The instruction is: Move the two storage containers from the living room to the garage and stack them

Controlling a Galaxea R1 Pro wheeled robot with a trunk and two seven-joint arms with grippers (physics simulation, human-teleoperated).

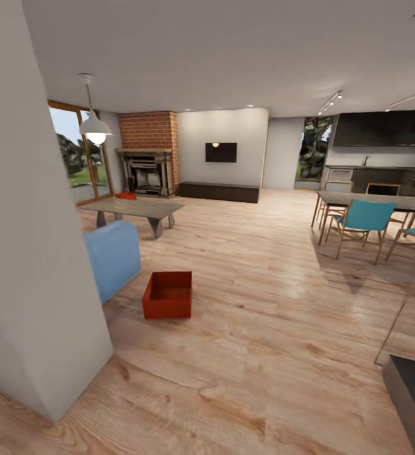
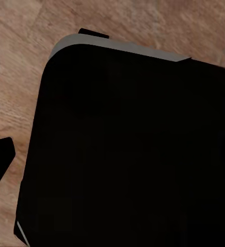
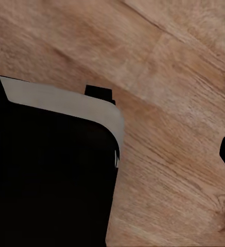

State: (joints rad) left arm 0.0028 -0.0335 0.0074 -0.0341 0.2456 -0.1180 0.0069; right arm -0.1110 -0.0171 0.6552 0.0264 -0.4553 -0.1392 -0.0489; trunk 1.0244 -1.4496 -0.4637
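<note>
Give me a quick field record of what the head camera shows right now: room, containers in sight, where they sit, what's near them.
room: living room, wood-plank floor
containers seen: two
container 1: orange-red storage container, open top, upright on the floor beside the blue sofa
container 2: small red shape on the floor behind the low table near the brick fireplace; likely the second bin
left foreground: pale wall corner
right: dining table, teal chairs
grippers: state cannot be told

Storage container [image 1: 167, 295] on floor [image 1: 264, 328], right of sofa [image 1: 112, 256]

Matt orange-red storage container [image 1: 167, 295] on glossy wood-plank floor [image 1: 264, 328].
</note>
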